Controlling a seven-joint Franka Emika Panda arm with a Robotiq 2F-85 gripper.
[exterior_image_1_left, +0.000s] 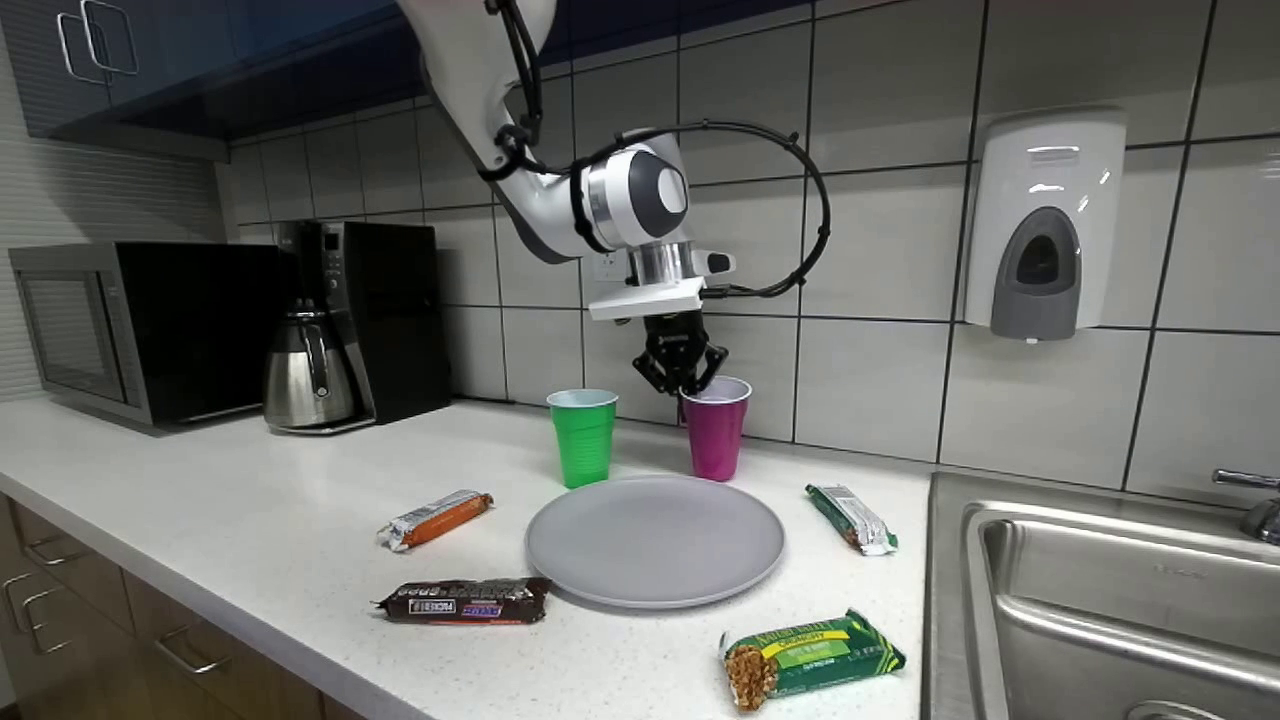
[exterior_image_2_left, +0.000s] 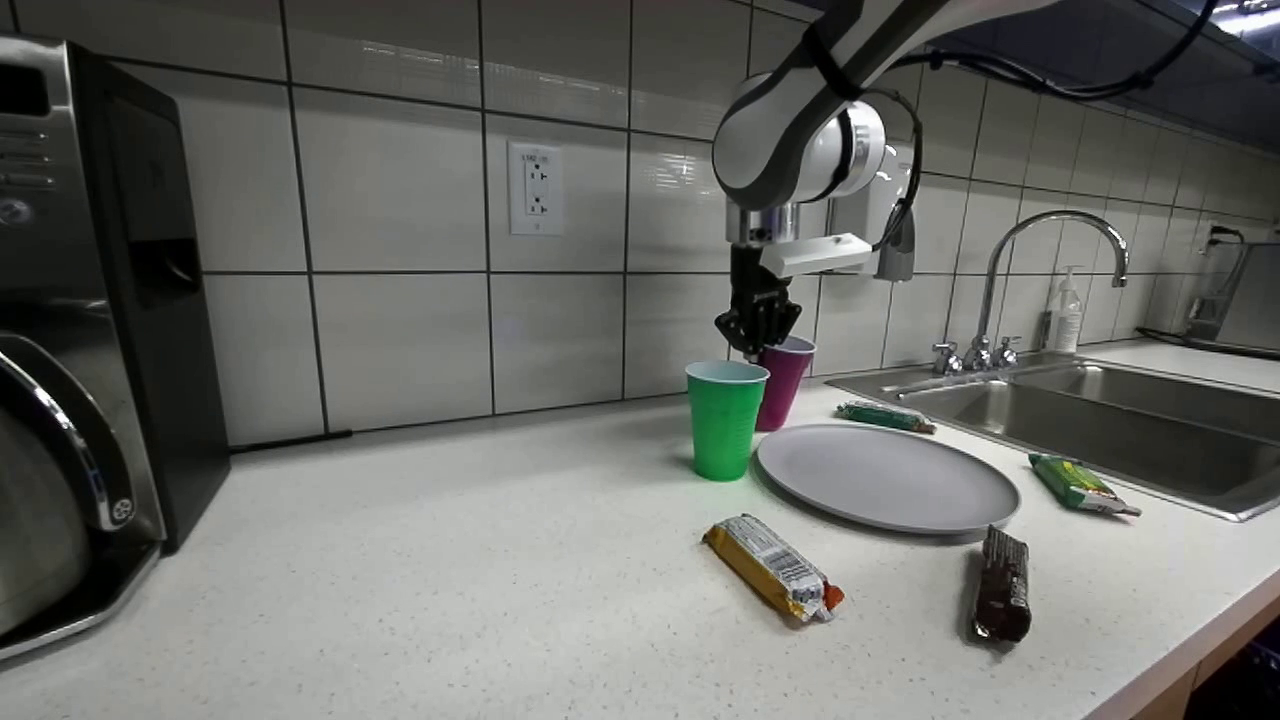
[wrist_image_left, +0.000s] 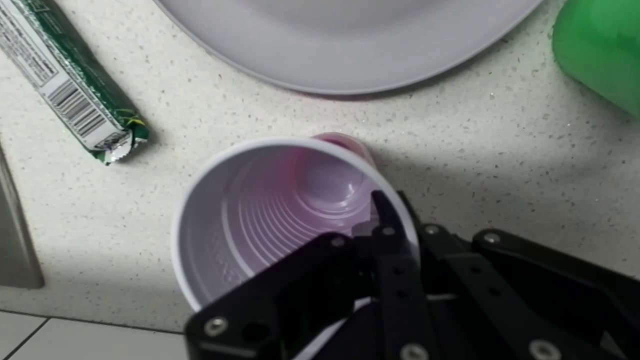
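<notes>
On the white counter (exterior_image_1_left: 250, 520) lies a grey plate (exterior_image_1_left: 655, 540). Beyond its far edge, the gripper (wrist_image_left: 392, 202) pinches the left side of the purple cup (exterior_image_1_left: 716, 438), one finger inside, one outside; the green cup (exterior_image_1_left: 585, 442) is near, to its left. The purple cup looks light, thin and smooth, likely to flex, so a gentle hold at its rim seems best.

One cup (exterior_image_1_left: 717, 440) is between the plate (exterior_image_1_left: 655, 545) and the back edge of the counter (exterior_image_1_left: 300, 540), right of another cup (exterior_image_1_left: 583, 445) in both exterior views, and a bar (exterior_image_1_left: 465, 602) lies near the front edge.
</notes>
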